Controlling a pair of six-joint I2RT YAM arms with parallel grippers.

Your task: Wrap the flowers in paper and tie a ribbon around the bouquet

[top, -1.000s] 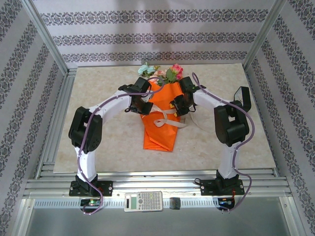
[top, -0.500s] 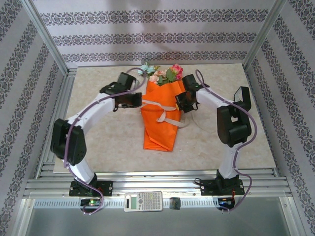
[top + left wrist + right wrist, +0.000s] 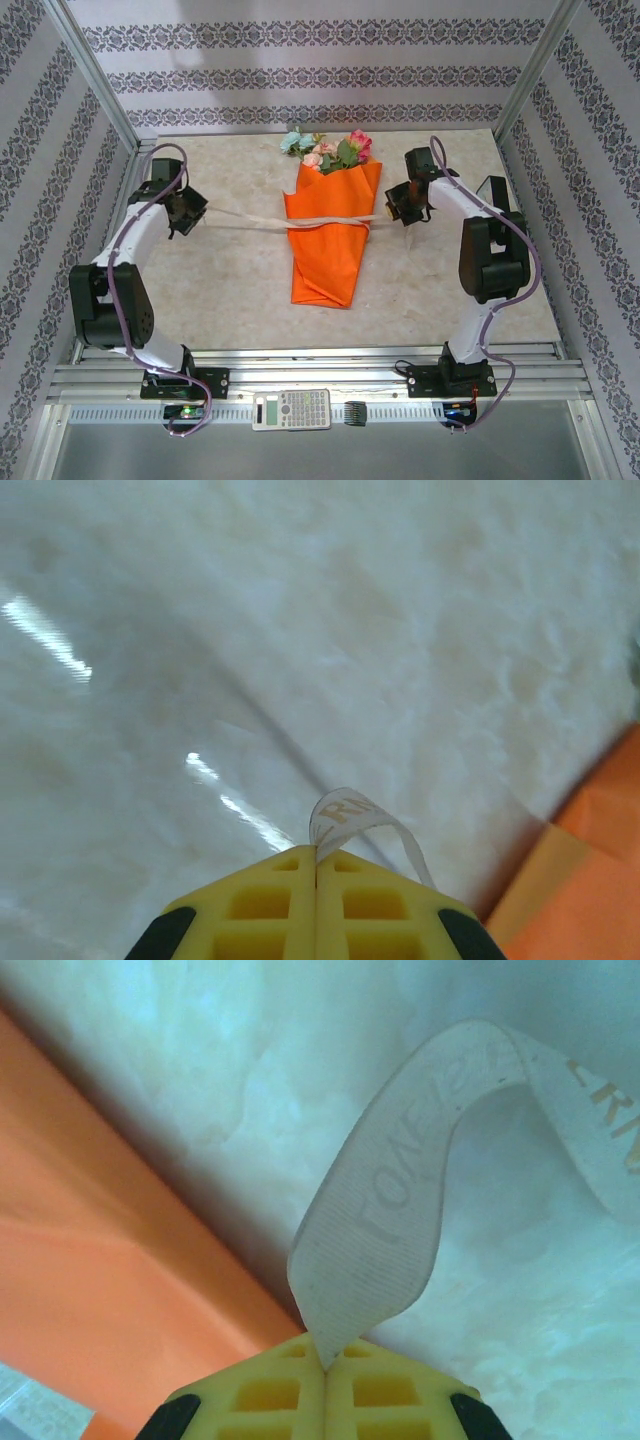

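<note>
The bouquet lies mid-table, an orange paper cone with pink, red and pale blue flowers at its far wide end. The beige ribbon runs taut across the cone, out to both sides. My left gripper sits far left of the cone, shut on the ribbon's left end. My right gripper is just right of the cone, shut on the ribbon's right end, beside the orange paper.
A calculator and a small dark object rest on the metal rail in front of the table. The marble tabletop is bordered by aluminium frame posts and patterned walls.
Both grippers have pulled outward away from the cone, the left one far to the left. The loose ribbon loops over the paper have drawn into one tight straight band.
</note>
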